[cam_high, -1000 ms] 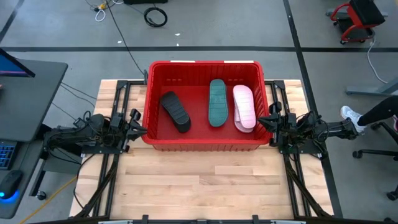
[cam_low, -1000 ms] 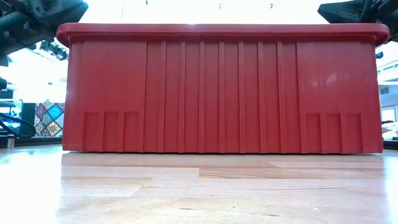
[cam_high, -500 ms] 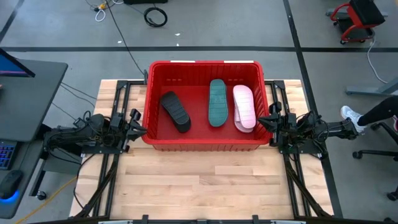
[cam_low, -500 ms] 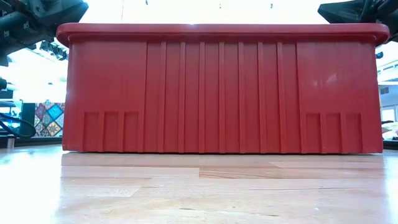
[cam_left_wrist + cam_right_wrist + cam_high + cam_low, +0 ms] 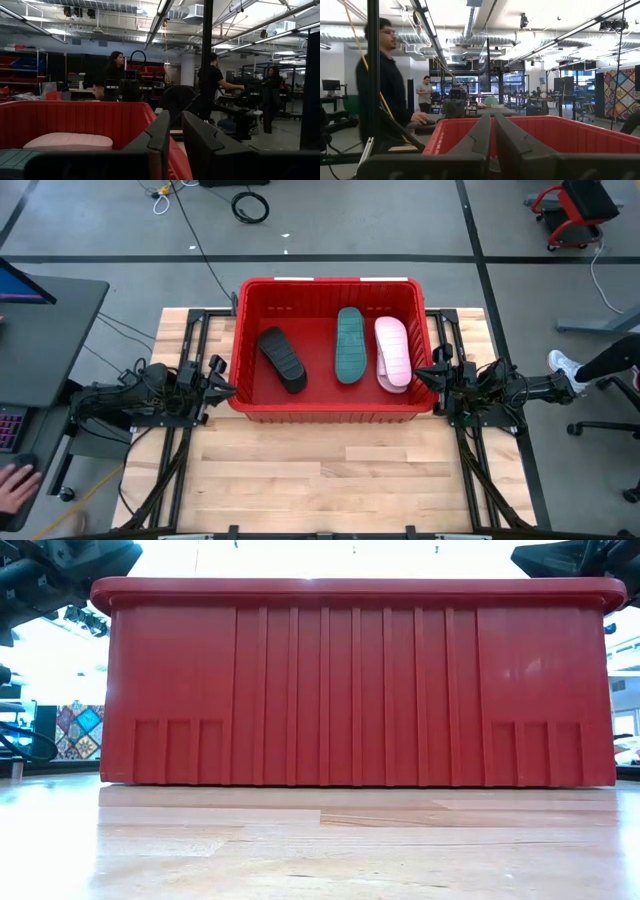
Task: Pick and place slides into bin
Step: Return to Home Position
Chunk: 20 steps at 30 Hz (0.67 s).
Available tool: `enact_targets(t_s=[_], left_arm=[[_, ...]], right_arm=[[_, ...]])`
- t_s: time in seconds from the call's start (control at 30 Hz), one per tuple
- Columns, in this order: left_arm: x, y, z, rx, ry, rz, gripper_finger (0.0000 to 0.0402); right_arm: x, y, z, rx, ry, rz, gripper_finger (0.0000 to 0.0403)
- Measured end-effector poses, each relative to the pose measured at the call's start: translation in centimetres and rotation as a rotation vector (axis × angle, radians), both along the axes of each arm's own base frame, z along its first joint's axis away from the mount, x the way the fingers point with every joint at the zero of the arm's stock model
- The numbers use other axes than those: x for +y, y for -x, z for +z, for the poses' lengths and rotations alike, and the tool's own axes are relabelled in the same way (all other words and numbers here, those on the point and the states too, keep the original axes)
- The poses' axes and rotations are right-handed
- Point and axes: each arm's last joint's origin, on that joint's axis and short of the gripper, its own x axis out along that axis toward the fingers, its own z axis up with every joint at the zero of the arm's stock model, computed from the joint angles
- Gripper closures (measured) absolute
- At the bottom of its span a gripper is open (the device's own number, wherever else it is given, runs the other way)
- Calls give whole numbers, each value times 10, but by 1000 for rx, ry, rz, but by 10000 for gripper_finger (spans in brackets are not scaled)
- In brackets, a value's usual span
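Note:
The red bin [image 5: 325, 413] stands on the far half of the wooden table. On its floor lie four slides, soles up: a black one [image 5: 283, 359], a dark teal one [image 5: 350, 345] and a pale pink one [image 5: 392, 353] on top of another pink one. My left gripper [image 5: 228, 389] hovers just outside the bin's left wall. In its wrist view, its fingers [image 5: 176, 131] stand a narrow gap apart with nothing between them. My right gripper [image 5: 420, 376] hovers at the bin's right wall. It is shut and empty [image 5: 493, 132]. In the low view the bin's near wall [image 5: 350, 690] hides the slides.
Bare wooden table top [image 5: 320, 470] lies in front of the bin. A desk with a monitor [image 5: 40, 330] stands left of the table, with a person's hand [image 5: 12, 480] on it. A person's leg [image 5: 600, 365] shows to the right. People stand in the room behind.
A person's hand has come into the high view at the desk left of the table. Both arms, the bin and the slides have kept still.

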Motion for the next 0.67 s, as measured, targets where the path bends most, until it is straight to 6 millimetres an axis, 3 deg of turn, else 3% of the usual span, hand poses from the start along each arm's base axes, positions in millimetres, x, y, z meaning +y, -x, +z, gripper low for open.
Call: enact_targets(t_s=[0.67], left_arm=[[0,0,0,0,0,0,338]], right_arm=[[0,0,0,0,0,0,373]])
